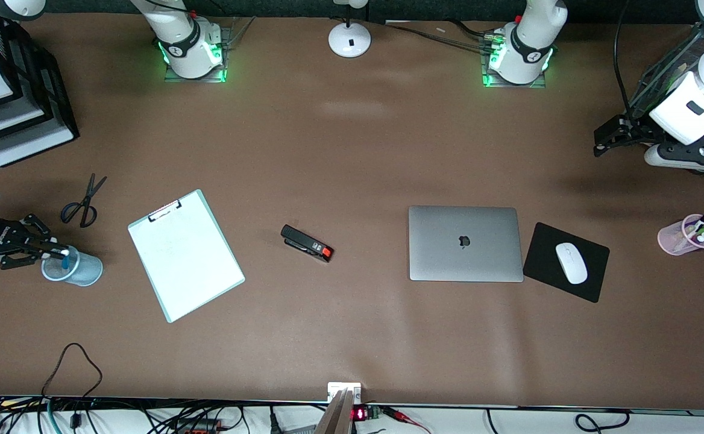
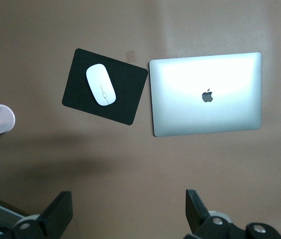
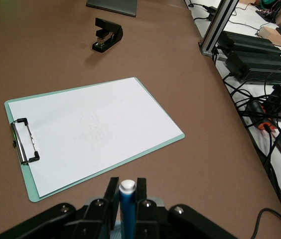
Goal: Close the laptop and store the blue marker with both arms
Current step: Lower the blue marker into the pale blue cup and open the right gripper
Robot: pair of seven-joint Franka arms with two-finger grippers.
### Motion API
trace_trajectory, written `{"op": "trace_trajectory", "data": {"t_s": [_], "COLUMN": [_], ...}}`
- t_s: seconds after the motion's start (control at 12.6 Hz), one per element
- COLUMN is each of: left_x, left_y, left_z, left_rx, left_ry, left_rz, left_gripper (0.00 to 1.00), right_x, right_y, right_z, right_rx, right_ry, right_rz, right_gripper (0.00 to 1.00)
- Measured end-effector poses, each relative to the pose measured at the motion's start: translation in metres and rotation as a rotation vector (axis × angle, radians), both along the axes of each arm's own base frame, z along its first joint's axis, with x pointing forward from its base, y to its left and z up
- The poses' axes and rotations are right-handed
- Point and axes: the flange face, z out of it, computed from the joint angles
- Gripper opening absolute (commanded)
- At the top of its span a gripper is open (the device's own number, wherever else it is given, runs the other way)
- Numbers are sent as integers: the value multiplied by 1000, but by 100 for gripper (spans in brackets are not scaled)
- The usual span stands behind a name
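Observation:
The laptop [image 1: 465, 243] lies closed on the table, lid up with the dark apple logo showing; it also shows in the left wrist view [image 2: 206, 94]. My right gripper [image 1: 56, 253] is at the right arm's end of the table, shut on the blue marker [image 1: 66, 260]. It holds the marker upright, white end up, with its lower end inside a light-blue cup [image 1: 81, 271]. In the right wrist view the marker [image 3: 127, 206] sits between my right gripper's [image 3: 127, 191] fingers. My left gripper [image 1: 608, 134] hangs open and empty above the table at the left arm's end [image 2: 129, 209].
A white clipboard [image 1: 184, 253] and black stapler [image 1: 307, 243] lie between cup and laptop, and scissors lie near the cup. A black mouse pad [image 1: 539, 265] with a white mouse [image 1: 571, 263] lies beside the laptop. A pink pen cup [image 1: 686, 236] and stacked trays [image 1: 14, 114] stand at the table's ends.

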Motion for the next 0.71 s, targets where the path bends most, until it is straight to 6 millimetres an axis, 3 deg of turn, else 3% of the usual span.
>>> {"op": "trace_trajectory", "data": {"t_s": [0.71], "left_x": [-1], "left_y": [1], "left_z": [-1], "left_rx": [0], "left_ry": [7], "left_rz": [-9], "left_gripper": [100], "right_x": [-4], "right_y": [-8], "right_z": [-25], "right_rx": [2], "right_ry": [23], "right_rz": [-25], "right_gripper": [0]}}
